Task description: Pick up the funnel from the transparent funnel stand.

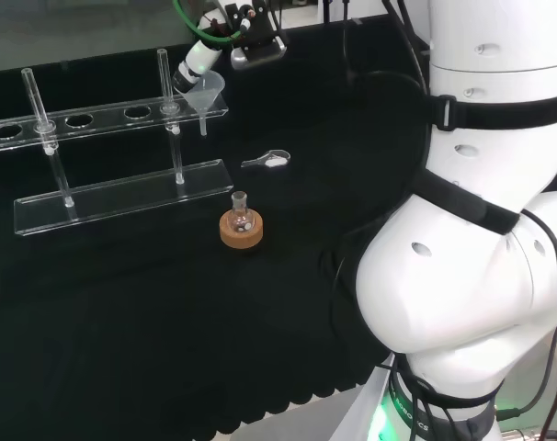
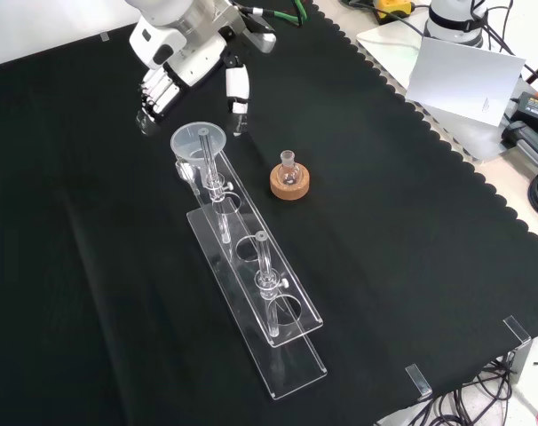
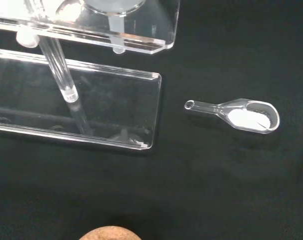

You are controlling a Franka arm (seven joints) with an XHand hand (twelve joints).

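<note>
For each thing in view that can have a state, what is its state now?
funnel: upright, seated in the end hole of the stand.
funnel stand: upright; its other holes are free.
hand: beside the funnel, holding nothing.
small flask: upright on its cork ring.
scoop: lying flat on the cloth.

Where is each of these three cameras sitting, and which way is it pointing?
Head view: behind and above the arm's base, looking over the big white links at the bench; the hand is by the funnel.
Front view: in front of the arm, looking down on the cloth; the hand enters from the top.
Wrist view: at the wrist, looking down past the palm at the funnel stand and a small clear scoop.
Head and front views share the flask on its cork ring.
</note>
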